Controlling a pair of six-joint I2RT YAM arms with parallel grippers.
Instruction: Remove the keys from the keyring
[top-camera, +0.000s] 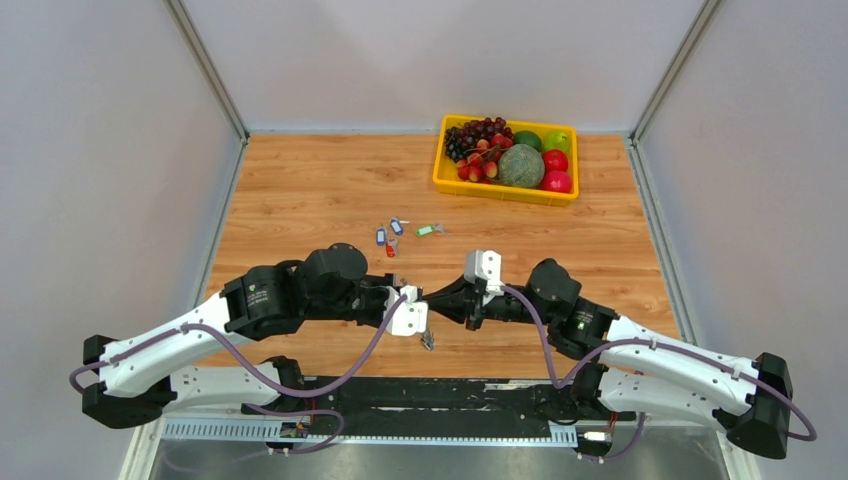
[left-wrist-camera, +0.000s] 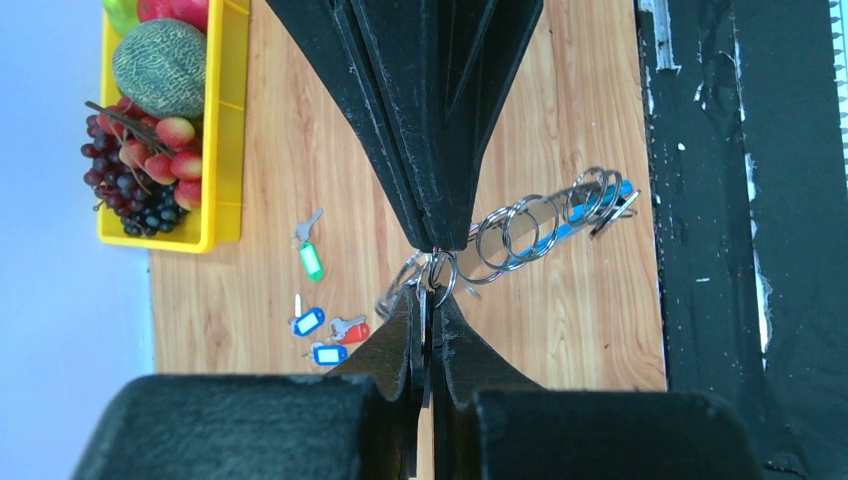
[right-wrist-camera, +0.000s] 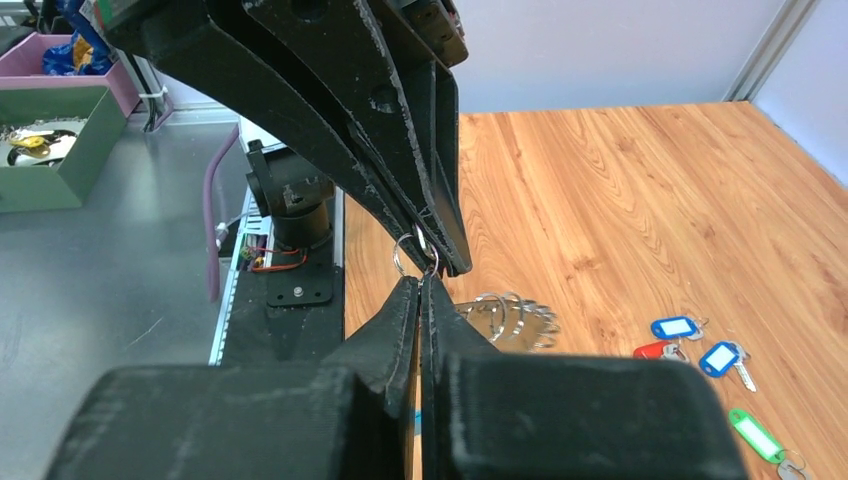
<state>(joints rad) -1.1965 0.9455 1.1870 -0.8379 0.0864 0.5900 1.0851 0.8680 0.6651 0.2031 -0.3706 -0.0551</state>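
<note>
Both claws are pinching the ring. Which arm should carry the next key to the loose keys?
Probably right. The left gripper and right gripper meet shut on the keyring; the left one keeps holding it.

Pale grey walls (top-camera: 100, 150) enclose a wooden table (top-camera: 320, 190).

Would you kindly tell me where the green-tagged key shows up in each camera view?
Top external: the green-tagged key lies mid-table, nearer than the yellow basket.
Left wrist: the key sits left of centre, below the basket.
Right wrist: the key is in the bottom-right corner.
Shared landmark: the red-tagged key nearby.
</note>
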